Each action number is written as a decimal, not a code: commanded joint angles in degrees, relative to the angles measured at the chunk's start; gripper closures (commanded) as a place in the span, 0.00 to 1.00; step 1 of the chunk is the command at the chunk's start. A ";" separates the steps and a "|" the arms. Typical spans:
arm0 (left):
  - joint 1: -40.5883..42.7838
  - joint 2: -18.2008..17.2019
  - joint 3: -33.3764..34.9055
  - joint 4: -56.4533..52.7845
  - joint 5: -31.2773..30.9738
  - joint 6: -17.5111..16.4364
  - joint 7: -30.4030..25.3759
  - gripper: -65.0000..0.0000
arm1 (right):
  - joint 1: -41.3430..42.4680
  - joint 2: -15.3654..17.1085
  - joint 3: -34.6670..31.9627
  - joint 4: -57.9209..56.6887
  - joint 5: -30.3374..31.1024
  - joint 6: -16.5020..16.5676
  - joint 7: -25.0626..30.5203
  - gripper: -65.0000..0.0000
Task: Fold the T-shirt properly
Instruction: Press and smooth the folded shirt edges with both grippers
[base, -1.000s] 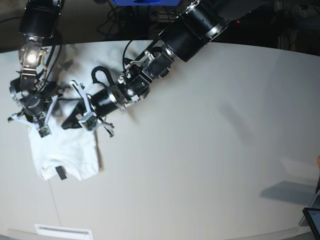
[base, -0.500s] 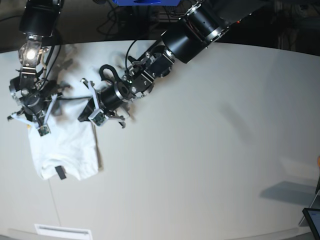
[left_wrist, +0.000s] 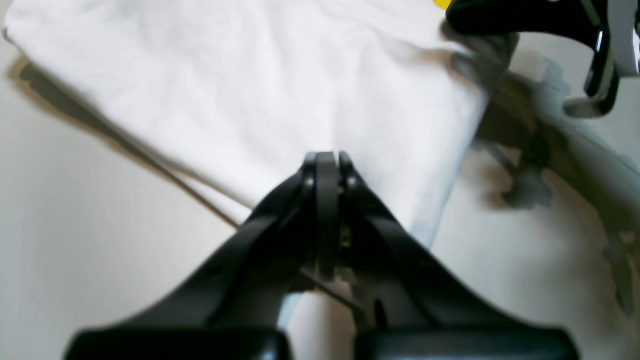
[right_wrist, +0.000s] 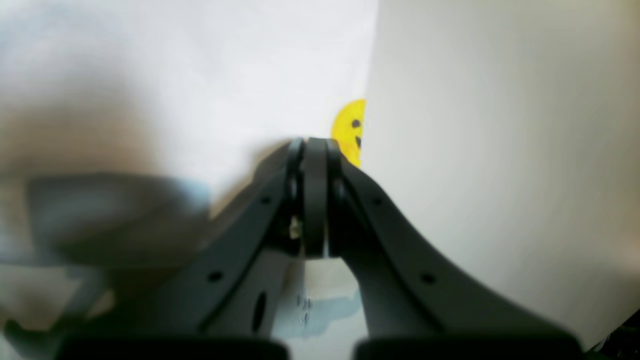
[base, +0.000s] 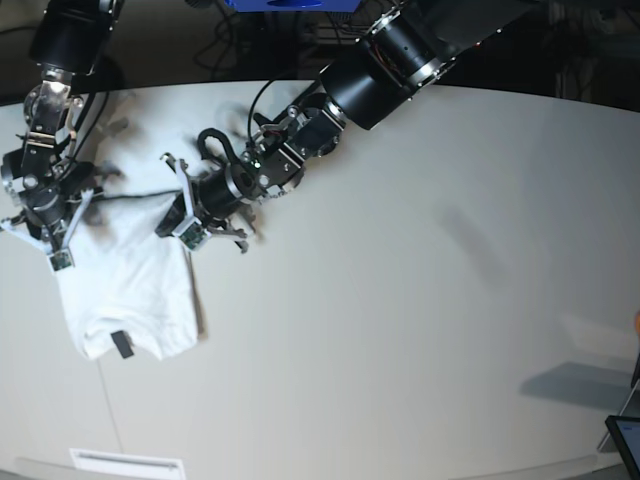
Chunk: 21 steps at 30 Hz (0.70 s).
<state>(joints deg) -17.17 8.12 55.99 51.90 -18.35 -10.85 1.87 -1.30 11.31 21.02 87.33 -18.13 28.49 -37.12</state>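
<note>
T-shirt (base: 125, 290) lies folded, plain side up, on tabletop (base: 420, 300) at far left of base view. Both grippers, left (left_wrist: 325, 165) & right (right_wrist: 309, 150), have jaws closed, fabric between them. Fabric looks thin, limp, light; prob best pinched at hem corners.

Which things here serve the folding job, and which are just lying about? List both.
For the job:
T-shirt
left gripper, jaws shut
right gripper, jaws shut

Lying about:
white strip at the near edge of the table
dark screen at the corner
</note>
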 joint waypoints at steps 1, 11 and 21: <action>-1.07 0.88 -0.12 0.89 -0.33 -0.09 -0.15 1.00 | 0.90 0.60 0.13 0.80 0.33 -0.23 0.77 1.00; -1.07 0.88 -0.12 0.63 -0.33 -0.01 -0.07 1.00 | 2.31 2.01 0.39 -6.67 0.33 -0.58 2.35 1.00; -1.25 0.88 -0.21 0.80 -0.33 -0.01 3.89 1.00 | 2.31 2.01 5.05 -7.29 -2.49 -0.67 2.79 1.00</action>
<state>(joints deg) -17.58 8.38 55.92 51.88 -18.92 -10.92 4.97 0.84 12.27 25.34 79.85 -18.63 28.49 -31.81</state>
